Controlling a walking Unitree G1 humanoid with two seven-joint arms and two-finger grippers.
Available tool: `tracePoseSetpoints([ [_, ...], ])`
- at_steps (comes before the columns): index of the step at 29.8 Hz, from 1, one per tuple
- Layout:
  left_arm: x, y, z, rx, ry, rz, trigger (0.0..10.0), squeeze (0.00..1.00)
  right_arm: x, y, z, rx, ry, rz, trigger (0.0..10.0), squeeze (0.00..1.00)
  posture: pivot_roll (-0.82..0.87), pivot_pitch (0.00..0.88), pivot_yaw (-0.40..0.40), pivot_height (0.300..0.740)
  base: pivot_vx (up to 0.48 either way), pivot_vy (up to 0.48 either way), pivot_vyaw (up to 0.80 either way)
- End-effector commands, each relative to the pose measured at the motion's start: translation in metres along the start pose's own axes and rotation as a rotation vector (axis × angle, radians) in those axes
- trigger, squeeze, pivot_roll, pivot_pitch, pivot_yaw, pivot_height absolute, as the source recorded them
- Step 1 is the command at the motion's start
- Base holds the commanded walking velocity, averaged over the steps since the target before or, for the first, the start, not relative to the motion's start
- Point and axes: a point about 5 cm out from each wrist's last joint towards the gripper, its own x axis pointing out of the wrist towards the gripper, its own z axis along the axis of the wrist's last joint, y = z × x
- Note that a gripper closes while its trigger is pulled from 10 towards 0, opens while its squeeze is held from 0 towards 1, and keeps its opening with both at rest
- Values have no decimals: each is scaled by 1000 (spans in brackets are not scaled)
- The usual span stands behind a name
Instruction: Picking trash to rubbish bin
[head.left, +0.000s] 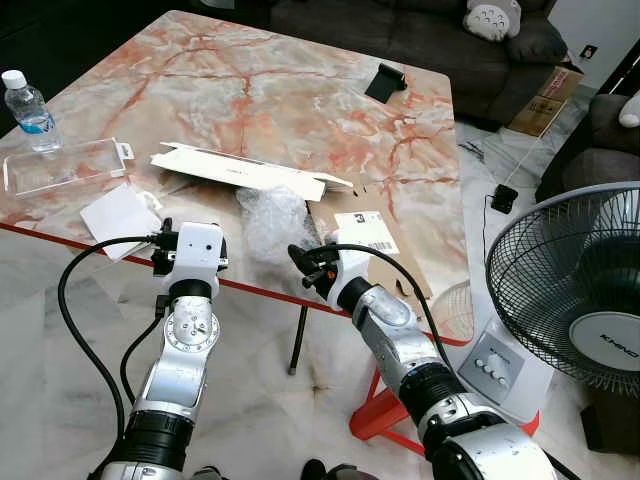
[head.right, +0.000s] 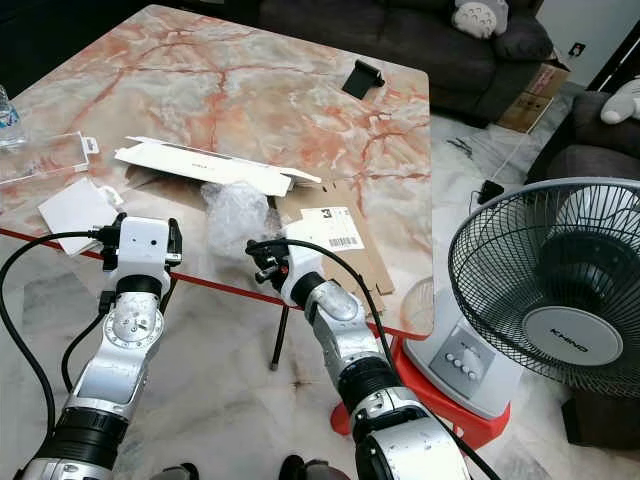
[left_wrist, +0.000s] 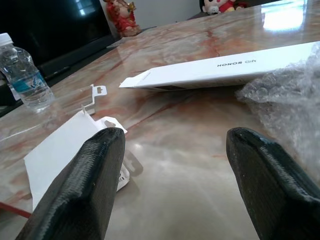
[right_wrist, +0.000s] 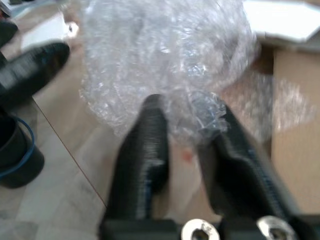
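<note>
right gripper (right_wrist: 187, 130) blurred at bubble wrap (right_wrist: 165, 65) | contact unclear

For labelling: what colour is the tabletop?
Cream marble with orange-red veins; tabletop shows best in left eye view.

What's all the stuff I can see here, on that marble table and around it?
bubble wrap: one, clear, crumpled at the table's near edge
white box: one, long and flat, mid-table
cardboard sheet: one, brown with a label, right of the wrap
water bottle: one, clear, far left
clear tray: one, beside the bottle
white paper packet: one, near left edge
black object: one, far side of the table
table: one, orange-veined marble
fan: one, dark grille, on the floor at right
sofa: one, dark, behind
left gripper: black fingers open, near the packet
right gripper: black fingers open at the wrap
</note>
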Motion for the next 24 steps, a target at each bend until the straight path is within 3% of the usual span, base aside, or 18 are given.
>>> tracePoseSetpoints([
  [1, 2, -6, 6, -13, -20, -17, 10000, 0, -2, -3, 5, 7, -39, -2, 0, 0, 71, 144, -195, 740, 0, 0, 0],
  [7, 3, -8, 7, -21, -26, -23, 10000, 0, -5, -2, 15, 1, -99, 69, 0, 0, 66, 142, -193, 740, 0, 0, 0],
  [12, 3, -9, 8, -29, -37, -35, 10000, 0, -16, -2, 35, 35, -197, 215, 0, 0, 59, 141, -193, 740, 0, 0, 0],
  [13, 3, -10, 9, -33, -41, -38, 10000, 0, -20, -1, 39, 35, -212, 252, 3647, 0, 57, 142, -193, 740, 0, 0, 0],
  [14, 3, -10, 9, -33, -41, -38, 10000, 0, -20, -1, 39, 35, -212, 252, 3647, 0, 57, 142, -193, 740, 0, 0, 0],
  [15, 3, -11, 10, -38, -46, -44, 10000, 0, -26, -2, 47, 51, -241, 309, 10000, 0, 52, 140, -193, 740, 0, 0, 0],
  [19, 3, -15, 11, -49, -56, -61, 10000, 0, -39, -3, 67, 91, -302, 413, 10000, 0, 48, 139, -193, 740, 0, 0, 0],
  [24, 3, -19, 15, -63, -79, -78, 10000, 0, -44, -7, 85, 132, -378, 424, 10000, 0, 44, 135, -189, 740, 0, 0, 0],
])
